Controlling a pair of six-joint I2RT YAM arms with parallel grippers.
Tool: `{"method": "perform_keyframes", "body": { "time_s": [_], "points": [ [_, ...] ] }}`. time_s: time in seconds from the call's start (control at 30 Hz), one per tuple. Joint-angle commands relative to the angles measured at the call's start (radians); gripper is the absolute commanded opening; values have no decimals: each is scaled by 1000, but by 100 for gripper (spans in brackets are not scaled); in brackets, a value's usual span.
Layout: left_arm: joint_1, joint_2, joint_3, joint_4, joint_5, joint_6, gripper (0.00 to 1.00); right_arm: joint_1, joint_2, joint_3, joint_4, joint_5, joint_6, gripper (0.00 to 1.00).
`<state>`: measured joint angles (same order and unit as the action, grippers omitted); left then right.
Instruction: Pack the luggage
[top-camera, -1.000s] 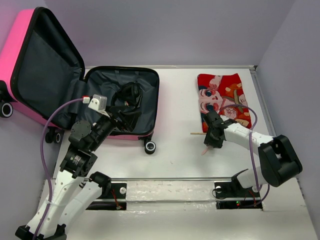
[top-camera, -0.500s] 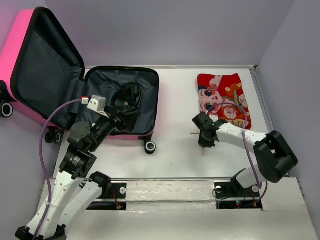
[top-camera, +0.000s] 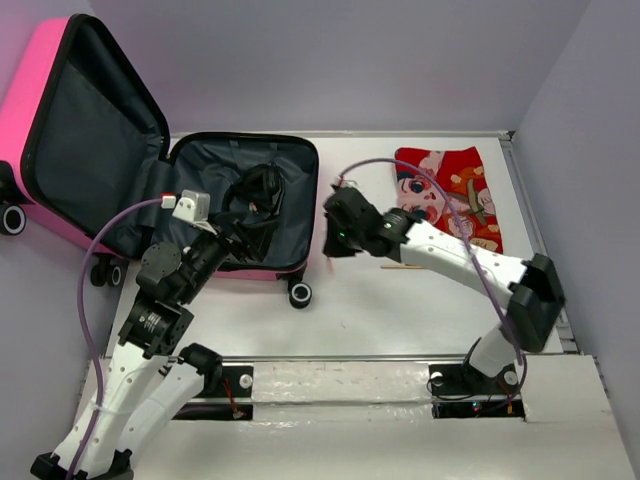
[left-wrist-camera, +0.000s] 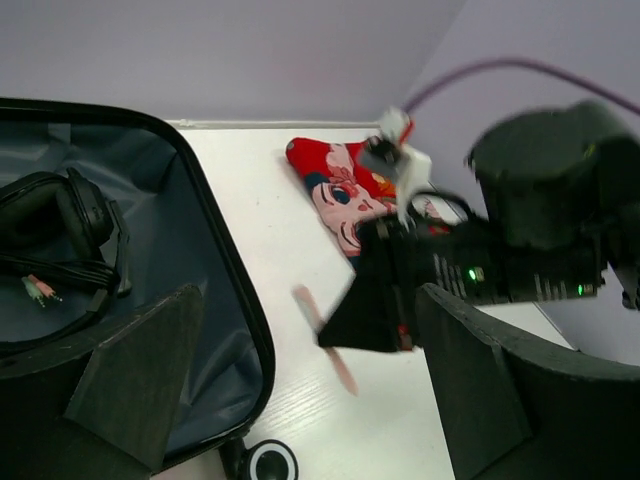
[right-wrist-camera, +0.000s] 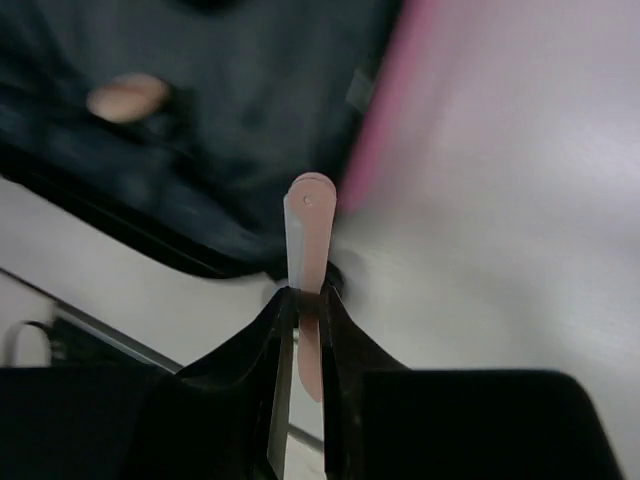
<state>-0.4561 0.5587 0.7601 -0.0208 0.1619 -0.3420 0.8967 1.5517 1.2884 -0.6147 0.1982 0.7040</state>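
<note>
The right pincer (right-wrist-camera: 303, 300) is nearly closed, its two dark fingers clamped on the lower part of a flat pale-pink stick (right-wrist-camera: 308, 225) with a rounded end that juts out beyond the tips. In the top view this right pincer (top-camera: 332, 245) sits just beside the right rim of the small hot-pink hard-shell suitcase (top-camera: 300, 190), which lies open at the far left of the white table (top-camera: 360, 320) with its lid propped up against the left wall. The stick seems to hang clear of the table, though the blur makes that uncertain. The left pincer (left-wrist-camera: 310, 300) is spread wide, holding nothing, poised over the suitcase's near rim. Black over-ear headphones (top-camera: 262, 185) with their cable lie on the dark grey lining. Between the suitcase's right rim and the red patterned cloth (top-camera: 445, 195) runs a strip of bare table; a thin wooden skewer (top-camera: 395, 267) lies there near the cloth's near corner. A black-and-white wheel (top-camera: 299, 294) sticks out at the suitcase's near right corner.
</note>
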Motion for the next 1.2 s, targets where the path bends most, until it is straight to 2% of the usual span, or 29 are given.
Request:
{"method": "perform_keyframes", "body": {
  "time_s": [0.0,0.03,0.07,0.1,0.13,0.23,0.27,0.33,0.37,0.4,0.47,0.53,0.67,0.83,1.0,1.17],
  "points": [
    [11,-19,24,22,-64,12,99,25,230,388,159,-141,-112,18],
    [11,-23,22,22,-74,12,99,25,263,440,161,-157,-126,48],
    [13,-22,22,22,-84,12,99,25,301,507,159,-163,-136,60],
    [13,-23,22,22,-85,12,99,25,303,514,159,-152,-144,68],
    [13,-20,22,22,-85,14,99,15,295,476,155,-146,-155,71],
    [13,-17,24,22,-67,9,99,-31,181,323,156,-134,-181,69],
    [13,-16,25,22,-59,9,99,-77,103,190,156,-137,-222,62],
    [13,-16,24,22,-52,9,99,-146,37,64,138,-151,-271,53],
    [13,-16,24,22,-47,8,99,-229,10,8,119,-154,-332,42],
    [13,-16,25,22,-39,6,99,-266,-23,-79,77,-146,-371,38],
    [13,-14,25,22,-35,6,99,-341,-41,-136,15,-111,-458,35],
    [14,-16,25,24,-33,6,99,-370,-45,-182,4,-109,-518,36],
    [14,-3,24,22,-25,6,99,-371,16,-152,-16,-157,-652,48],
    [14,0,25,22,-24,8,99,-371,129,-89,-45,-172,-774,50],
    [14,1,28,22,-19,11,99,-400,199,-61,-68,-166,-810,54],
    [14,6,27,22,-16,11,99,-418,237,-49,-83,-232,-827,61]
  ]
}}
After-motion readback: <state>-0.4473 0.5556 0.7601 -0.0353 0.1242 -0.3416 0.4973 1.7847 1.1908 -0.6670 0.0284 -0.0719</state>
